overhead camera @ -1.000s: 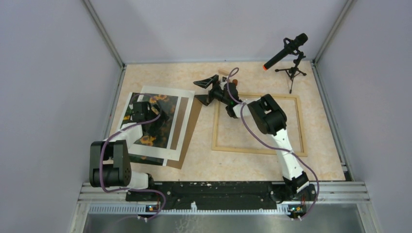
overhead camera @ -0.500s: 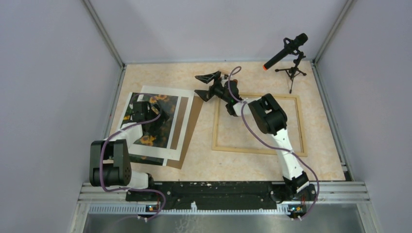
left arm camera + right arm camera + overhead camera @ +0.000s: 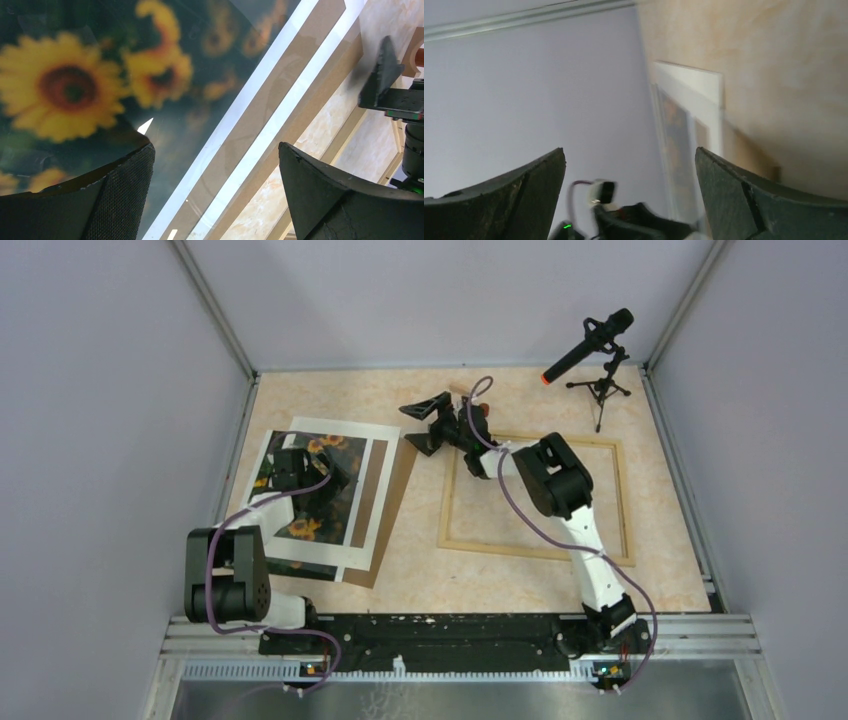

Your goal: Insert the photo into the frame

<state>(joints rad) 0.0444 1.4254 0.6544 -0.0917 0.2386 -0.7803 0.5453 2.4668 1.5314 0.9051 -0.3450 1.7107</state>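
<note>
Two arms reach over the table (image 3: pixel 415 560). On the left side, a white mat lies flat on the photo, and the photo lies on a brown backing board (image 3: pixel 398 485). The left gripper (image 3: pixel 215 195) is low over the photo with its fingers spread and nothing between them; I cannot tell if they touch the print. Near the far corner of the board, the right gripper (image 3: pixel 420 425) is spread wide and grasps nothing. More to the right, the frame (image 3: pixel 530 552) lies flat on the table, apart from the photo. At the far right stands a microphone (image 3: pixel 590 345) on a small tripod
</note>
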